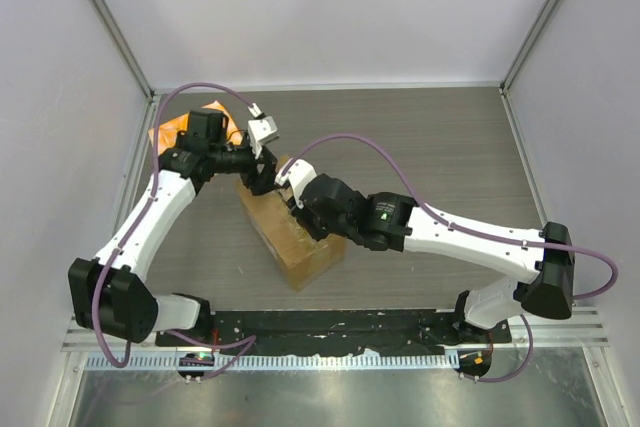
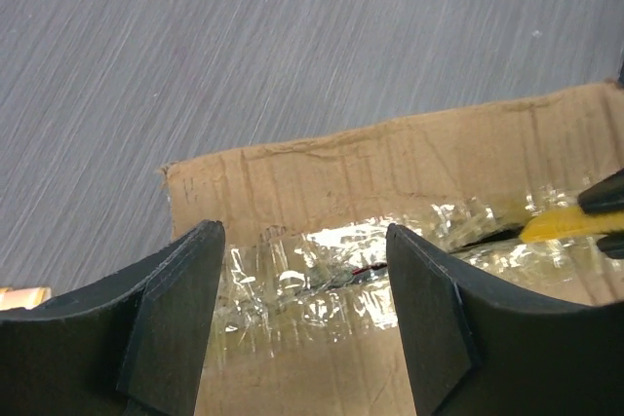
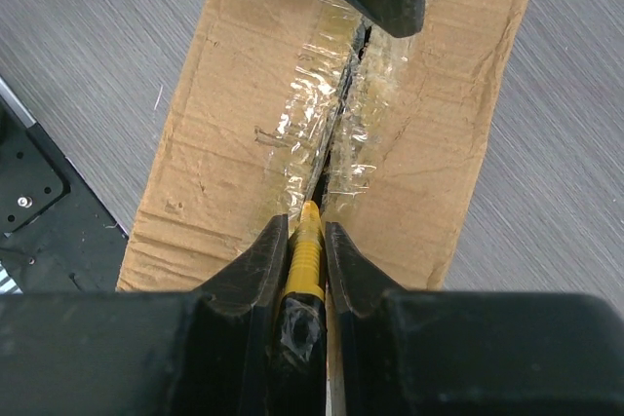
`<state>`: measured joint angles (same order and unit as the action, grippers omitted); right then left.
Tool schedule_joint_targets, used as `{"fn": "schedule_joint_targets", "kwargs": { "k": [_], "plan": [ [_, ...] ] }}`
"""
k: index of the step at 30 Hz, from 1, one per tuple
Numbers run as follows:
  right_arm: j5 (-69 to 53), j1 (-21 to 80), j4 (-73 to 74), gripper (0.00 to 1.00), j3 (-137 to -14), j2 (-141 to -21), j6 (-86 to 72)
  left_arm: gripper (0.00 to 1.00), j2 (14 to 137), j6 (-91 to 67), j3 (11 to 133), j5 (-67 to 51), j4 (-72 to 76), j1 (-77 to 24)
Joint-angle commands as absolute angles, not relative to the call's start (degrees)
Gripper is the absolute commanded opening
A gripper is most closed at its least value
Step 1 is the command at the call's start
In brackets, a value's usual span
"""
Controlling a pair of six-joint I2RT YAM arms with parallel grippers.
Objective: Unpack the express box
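**Two robot arms meet over a cardboard box (image 1: 305, 247)**

Top view: the brown box lies mid-table (image 1: 450, 147), with both arms over its far end.
Left wrist view: the left gripper (image 2: 304, 241) hangs spread above the taped seam.
Right wrist view: the right gripper (image 3: 305, 236) pinches a yellow cutter (image 3: 305, 265), its tip at the split seam.

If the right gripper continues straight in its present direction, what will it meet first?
Probably the taped seam of the express box, where its yellow knife points; farther along sits the left gripper, depth unclear.
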<state>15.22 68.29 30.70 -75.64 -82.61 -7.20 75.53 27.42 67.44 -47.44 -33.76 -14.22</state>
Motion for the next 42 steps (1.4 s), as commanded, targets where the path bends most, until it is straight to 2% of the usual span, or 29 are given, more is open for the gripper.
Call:
{"fn": "schedule_joint_targets", "kwargs": {
  "k": [1, 5, 8, 11, 14, 15, 18, 19, 23, 24, 26, 27, 30, 35, 42],
  "plan": [
    [13.89, 68.47, 32.17, 0.01, -76.11, -82.18, -6.23, 0.68, 75.06, 27.95, 63.99, -37.73, -28.48, -15.91],
    [13.54, 68.47, 32.25, 0.01, -76.29, -80.86, -7.73, 0.60, 76.46, 26.81, 61.18, -29.28, -25.76, -16.35],
    [12.75, 68.55, 32.17, 0.01, -76.20, -80.07, -8.87, 0.57, 76.55, 26.54, 59.95, -26.99, -24.53, -16.35],
    [12.57, 68.64, 32.17, 0.01, -75.85, -79.72, -9.31, 0.49, 76.29, 25.84, 59.50, -26.37, -24.26, -16.44],
    [12.66, 68.91, 32.26, 0.01, -75.41, -79.37, -9.76, 0.25, 76.90, 25.23, 59.24, -25.23, -24.26, -16.61],
    [12.74, 68.99, 32.26, 0.01, -75.41, -79.19, -10.19, 0.12, 77.08, 24.88, 59.15, -24.53, -24.17, -16.61],
    [12.92, 69.52, 32.61, 0.01, -75.41, -78.93, -10.63, 0.01, 77.87, 24.70, 58.89, -23.29, -24.43, -16.61],
    [13.01, 69.70, 33.04, 0.01, -75.32, -79.01, -10.90, 0.00, 77.78, 24.78, 58.80, -22.94, -24.35, -16.61],
    [13.97, 70.66, 33.92, 0.01, -75.06, -78.58, -12.04, 0.00, 77.52, 25.40, 57.31, -20.92, -24.08, -16.61],
    [14.32, 71.10, 33.93, 0.01, -74.62, -78.49, -12.13, 0.04, 76.82, 25.57, 57.13, -20.05, -24.00, -16.61],
    [14.68, 71.28, 34.01, 0.01, -74.18, -78.05, -12.65, 0.16, 76.12, 25.66, 56.87, -18.90, -24.43, -16.61],
    [14.76, 71.37, 33.84, 0.01, -73.83, -77.87, -12.74, 0.32, 75.50, 25.58, 57.04, -18.11, -24.69, -16.61],
    [15.29, 71.45, 33.66, 0.01, -73.13, -77.52, -13.01, 0.50, 74.71, 26.54, 57.74, -18.54, -27.59, -16.26],
    [15.73, 71.46, 33.49, 0.01, -72.60, -76.82, -13.01, 0.56, 75.85, 28.30, 58.01, -19.43, -30.32, -15.82],
    [16.26, 71.46, 34.19, 0.01, -71.54, -75.24, -13.36, 0.54, 76.73, 28.65, 59.06, -19.77, -30.50, -13.01]
  ]
}}
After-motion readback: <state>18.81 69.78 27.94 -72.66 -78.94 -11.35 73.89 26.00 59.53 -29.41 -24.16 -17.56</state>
